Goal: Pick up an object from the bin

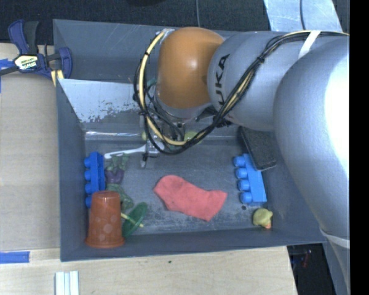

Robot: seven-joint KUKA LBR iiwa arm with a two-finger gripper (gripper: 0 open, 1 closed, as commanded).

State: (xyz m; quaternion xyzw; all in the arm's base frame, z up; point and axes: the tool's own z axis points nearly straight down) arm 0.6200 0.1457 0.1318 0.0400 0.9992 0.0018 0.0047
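— Grey metal bin (71, 165), yes. And where in it do we see the jaws?
— We see them low over the back left part of the floor, under the orange cover (184, 66) on the wrist of the arm. They hang just beside a small purple and green thing (115, 174). This thing lies next to a blue studded block (93, 178) along the left wall.
— Are the jaws wide or narrow?
— We cannot tell. The wrist and its cables cover much of them.
— Which other things do we find near?
— In the front left corner there is an orange-brown cup (106, 221), its wide end toward the front wall. A green thing (135, 216) touches its right side.
— And further away?
— A red-pink soft piece (190, 198) lies flat in the middle of the floor, apart from the jaws. At the right side we see a second blue studded block (250, 180), and near it, in the front right corner, a small yellow thing (262, 217). A dark flat thing (258, 147) lies behind that block, partly under the arm.
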